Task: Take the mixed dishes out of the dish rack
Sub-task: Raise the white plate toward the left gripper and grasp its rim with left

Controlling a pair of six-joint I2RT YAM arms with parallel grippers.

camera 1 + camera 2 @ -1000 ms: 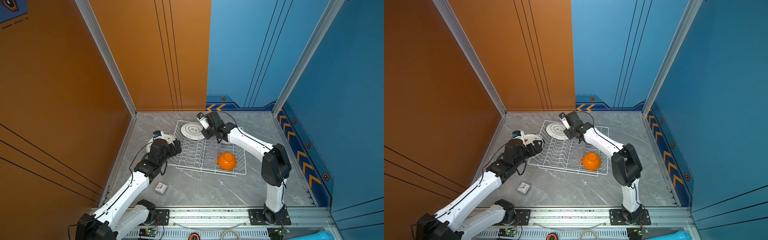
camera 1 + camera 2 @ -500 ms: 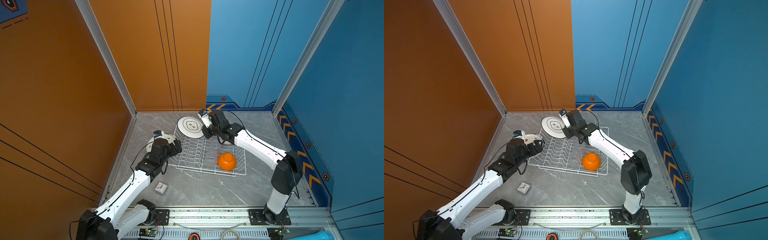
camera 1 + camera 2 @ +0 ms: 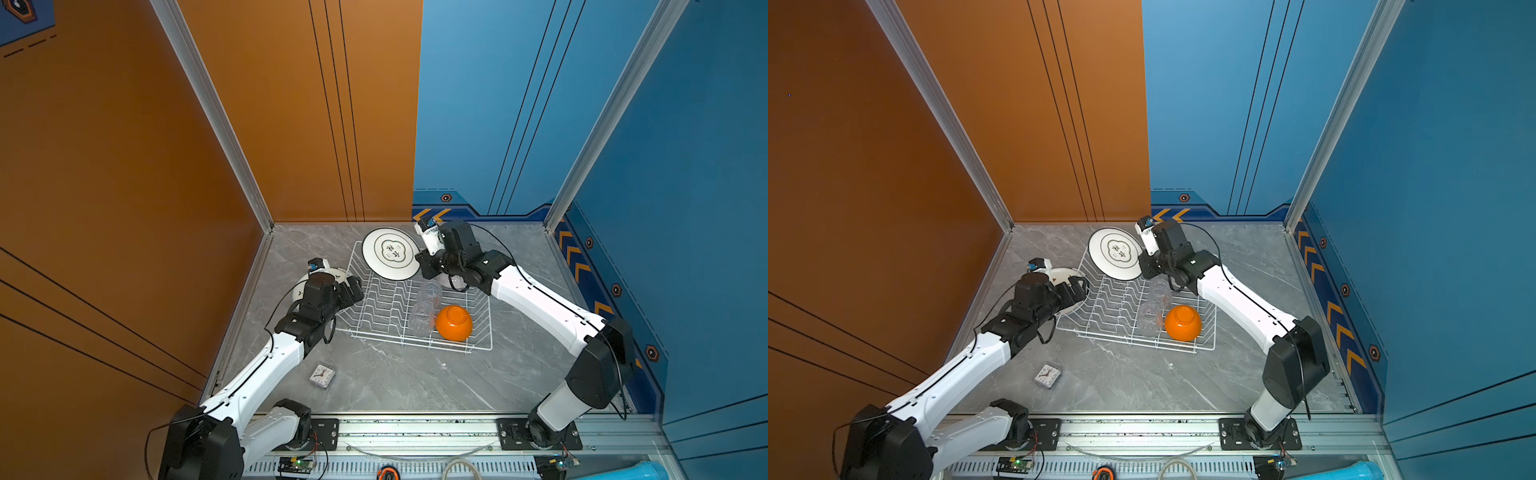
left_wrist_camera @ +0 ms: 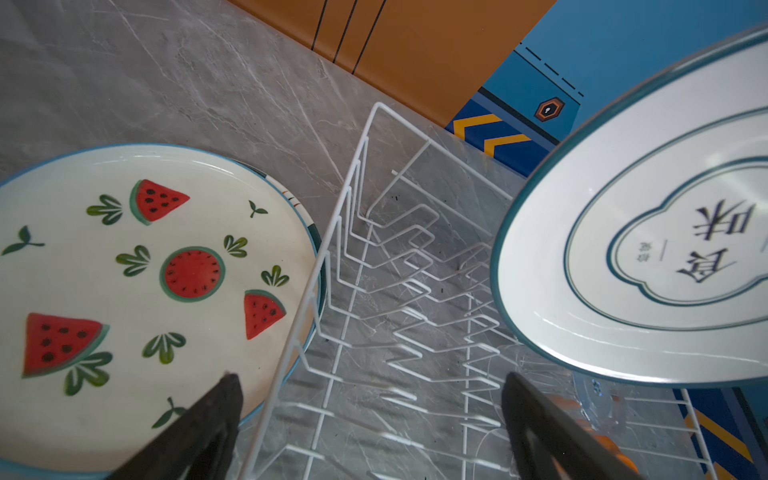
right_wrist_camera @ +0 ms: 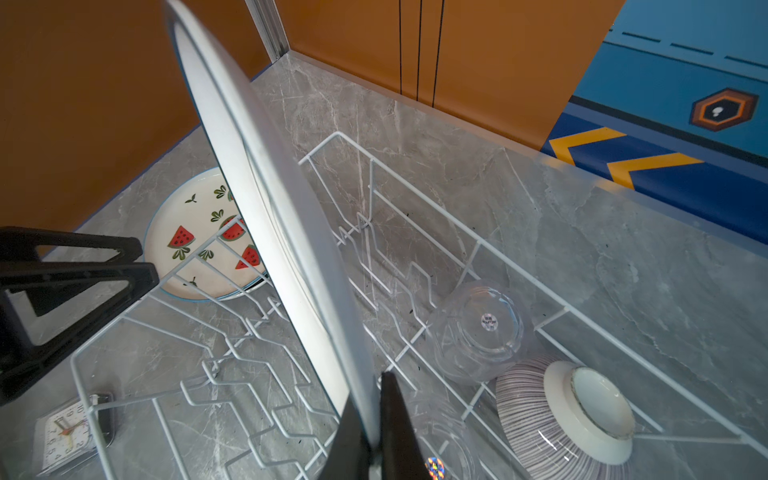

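My right gripper (image 3: 420,262) (image 5: 370,399) is shut on the rim of a white plate (image 3: 390,253) (image 3: 1116,252) (image 5: 266,187) with a teal rim, held tilted above the far left corner of the dish rack (image 3: 376,307) (image 3: 1113,309) (image 5: 249,374). In the rack stand two upturned clear tumblers (image 3: 430,291) (image 5: 478,328), an upturned orange bowl (image 3: 454,323) (image 3: 1182,323) and an upturned ribbed bowl (image 5: 561,415). My left gripper (image 3: 353,291) (image 4: 370,386) hangs open over the rack's left edge, holding nothing. The held plate (image 4: 623,257) is above and beyond it.
A watermelon-patterned plate (image 3: 334,275) (image 4: 145,291) (image 5: 199,232) lies flat on the grey table just left of the rack. A small square clock (image 3: 322,375) (image 3: 1047,375) (image 5: 66,432) sits near the front left. Orange and blue walls close in the back and both sides.
The right gripper has lifted the teal-rimmed plate up out of the rack and slightly to the right, with its face turning upward. The left arm has hardly moved.
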